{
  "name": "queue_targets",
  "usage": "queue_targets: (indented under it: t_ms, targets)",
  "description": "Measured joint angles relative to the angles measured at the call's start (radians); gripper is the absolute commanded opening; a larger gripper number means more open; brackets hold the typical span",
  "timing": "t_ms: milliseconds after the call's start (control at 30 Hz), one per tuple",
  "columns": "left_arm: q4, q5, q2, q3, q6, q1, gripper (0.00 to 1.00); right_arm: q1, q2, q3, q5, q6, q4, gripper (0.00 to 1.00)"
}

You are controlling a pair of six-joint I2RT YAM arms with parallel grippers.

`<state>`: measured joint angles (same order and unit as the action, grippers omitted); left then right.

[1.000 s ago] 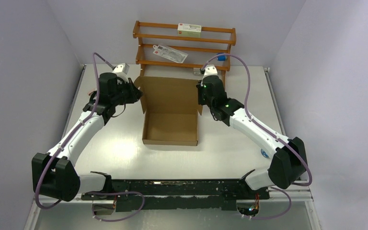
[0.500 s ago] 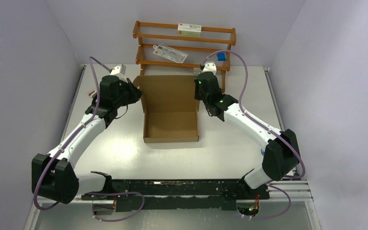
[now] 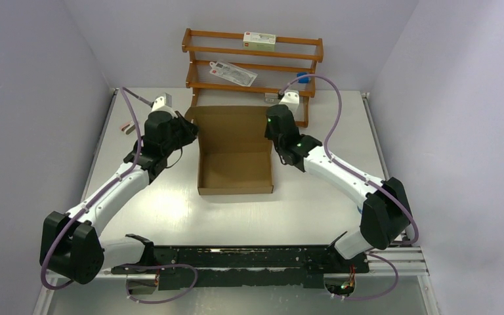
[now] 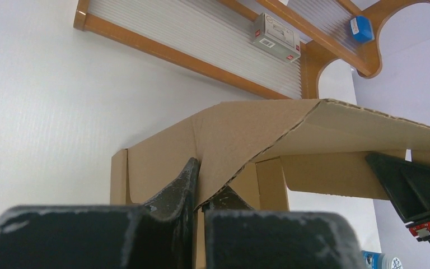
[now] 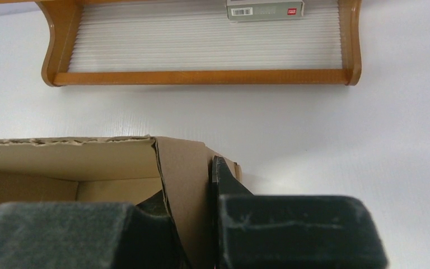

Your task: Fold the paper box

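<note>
At the far edge of your worktop [image 3: 315, 197] stands a wooden rack [image 3: 216, 35] with three shelves, its back to the far wall. On its top shelf, right of middle, you have a small white carton [image 3: 259, 41] lying flat. On the middle shelf, left of middle, a flat white packet [image 3: 234, 72] lies askew. A small blue thing [image 3: 303, 78] sits at the right end of that shelf. On the bottom shelf, a second small carton [image 5: 264, 9] lies with a barcode label and a red mark facing out. On the worktop's far left you'll see a small dark scrap [image 3: 129, 128], too small to identify. A black rail [image 3: 236, 257] runs along the near edge.
</note>
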<state>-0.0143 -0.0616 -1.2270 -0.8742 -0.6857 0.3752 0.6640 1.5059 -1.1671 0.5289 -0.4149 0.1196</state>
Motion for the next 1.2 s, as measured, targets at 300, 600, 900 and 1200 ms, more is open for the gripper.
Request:
queue_targets:
  t_ms: [300,600,900,1200]
  targets:
    - [-0.015,-0.032,0.027,0.035,-0.004,0.018,0.05,0.026,-0.004,0.014,0.064,-0.076,0.003,0.13]
    - [-0.048,-0.040,0.064,0.091,0.003,0.022,0.05,0.039,-0.008,0.015,0.080,-0.147,0.016,0.15]
    - [-0.073,-0.039,0.078,0.119,-0.006,0.022,0.07,0.079,-0.057,0.080,0.116,-0.176,0.001,0.20]
    - [-0.076,-0.031,0.166,0.239,-0.007,0.031,0.13,0.118,-0.143,0.241,0.058,-0.188,-0.071,0.37]
